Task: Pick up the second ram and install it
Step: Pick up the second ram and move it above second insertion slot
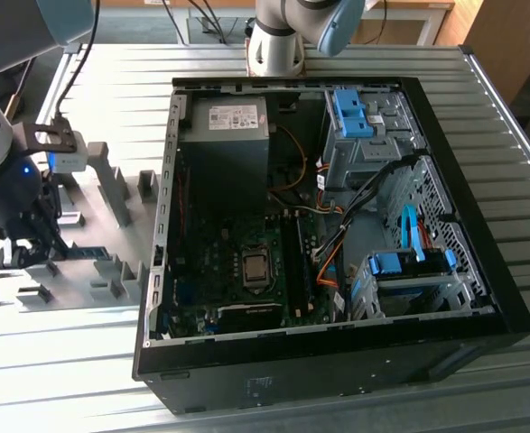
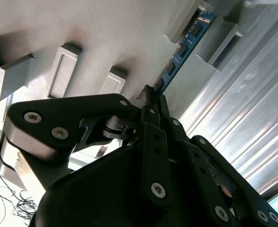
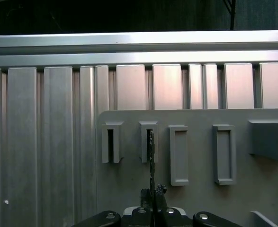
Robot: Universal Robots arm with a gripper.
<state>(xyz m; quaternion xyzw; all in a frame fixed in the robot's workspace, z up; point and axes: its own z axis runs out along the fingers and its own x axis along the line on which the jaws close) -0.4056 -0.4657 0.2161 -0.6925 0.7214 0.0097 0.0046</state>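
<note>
The second ram is a thin blue board with dark chips, held on edge just above the slots of a grey fixture plate. In the first wrist view the ram shows edge-on, its far end above a slotted block. My gripper has its black fingers closed together on the ram's near end, and the fingertips flank the thin edge. In the exterior view the gripper hangs low over the fixture plate at the exterior view's left, with the blue ram beside it.
An open black computer case lies to the exterior view's right of the fixture, with the motherboard's dark memory slots, orange cables and blue drive-bay clips inside. Grey upright blocks stand on the fixture. The ribbed aluminium table surrounds everything.
</note>
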